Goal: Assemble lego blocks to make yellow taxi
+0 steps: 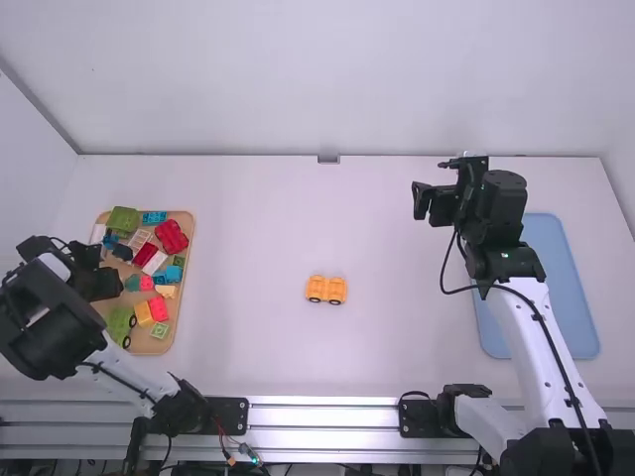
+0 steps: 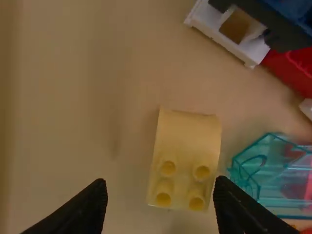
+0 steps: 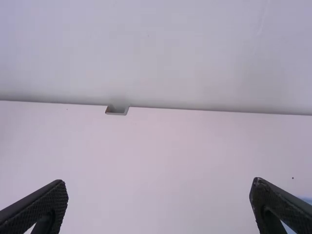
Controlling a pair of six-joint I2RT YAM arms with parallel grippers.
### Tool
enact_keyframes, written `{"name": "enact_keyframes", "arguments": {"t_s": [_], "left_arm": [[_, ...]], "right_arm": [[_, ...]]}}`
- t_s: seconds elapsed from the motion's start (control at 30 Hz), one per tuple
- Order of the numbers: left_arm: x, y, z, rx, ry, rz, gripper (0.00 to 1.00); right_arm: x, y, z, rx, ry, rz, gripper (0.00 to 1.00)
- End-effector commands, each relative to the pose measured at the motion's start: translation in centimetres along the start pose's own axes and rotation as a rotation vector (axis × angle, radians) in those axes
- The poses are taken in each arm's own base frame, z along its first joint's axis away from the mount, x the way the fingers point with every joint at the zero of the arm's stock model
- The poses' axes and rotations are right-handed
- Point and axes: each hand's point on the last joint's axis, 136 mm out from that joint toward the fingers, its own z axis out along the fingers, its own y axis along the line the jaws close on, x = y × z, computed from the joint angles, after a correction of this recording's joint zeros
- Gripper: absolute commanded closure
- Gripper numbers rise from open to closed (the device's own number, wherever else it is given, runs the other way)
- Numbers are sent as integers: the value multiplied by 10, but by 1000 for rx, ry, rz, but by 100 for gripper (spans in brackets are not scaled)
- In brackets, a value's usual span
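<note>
My left gripper [image 1: 117, 285] is low over the left part of the parts tray [image 1: 185, 288]. In the left wrist view the left gripper [image 2: 161, 204] is open, its fingertips on either side of the studded end of a pale yellow curved block [image 2: 187, 156]. An orange-yellow car base with dark wheels [image 1: 325, 290] stands on the table near the middle. My right gripper [image 1: 420, 201] is held above the table's back right; in the right wrist view the right gripper [image 3: 159, 187] is open with nothing between its fingers.
Loose blocks crowd the tray, among them a red block [image 1: 171, 236] and green pieces [image 1: 123, 220]. Beside the yellow block lies a clear teal piece [image 2: 273, 170]. A blue tray [image 1: 585, 297] lies at right, partly behind the right arm.
</note>
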Motion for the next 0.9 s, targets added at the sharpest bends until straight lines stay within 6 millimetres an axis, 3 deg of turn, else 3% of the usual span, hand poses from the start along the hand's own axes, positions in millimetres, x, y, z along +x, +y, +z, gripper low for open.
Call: {"name": "enact_keyframes", "arguments": {"t_s": [0.0, 0.27, 0.33, 0.43, 0.5, 0.6, 0.7, 0.77, 0.87], "left_arm": [[3, -16, 15, 51, 23, 31, 43], [-2, -16, 22, 5, 37, 36, 48], [-2, -14, 22, -6, 38, 16, 52], [3, -18, 22, 12, 57, 12, 67], [6, -20, 22, 16, 70, 4, 67], [11, -19, 20, -5, 102, -87, 68], [11, -18, 13, -12, 118, -249, 82], [6, -24, 7, 13, 129, -344, 97], [-1, -34, -3, 32, 152, -420, 98]], "right_arm": [[-17, 3, -3, -8, -34, -4, 2], [-17, 3, -3, -8, -34, -4, 2], [-16, 3, -3, -8, -32, -4, 2], [-16, 2, -3, -8, -29, -2, 2], [-16, 3, -3, -8, -29, -3, 2], [-16, 3, -3, -8, -31, -3, 2], [-17, 4, -3, -14, -33, -4, 2], [-17, 5, -3, -24, -33, -4, 2], [-17, 8, -3, -42, -33, -4, 2]]}}
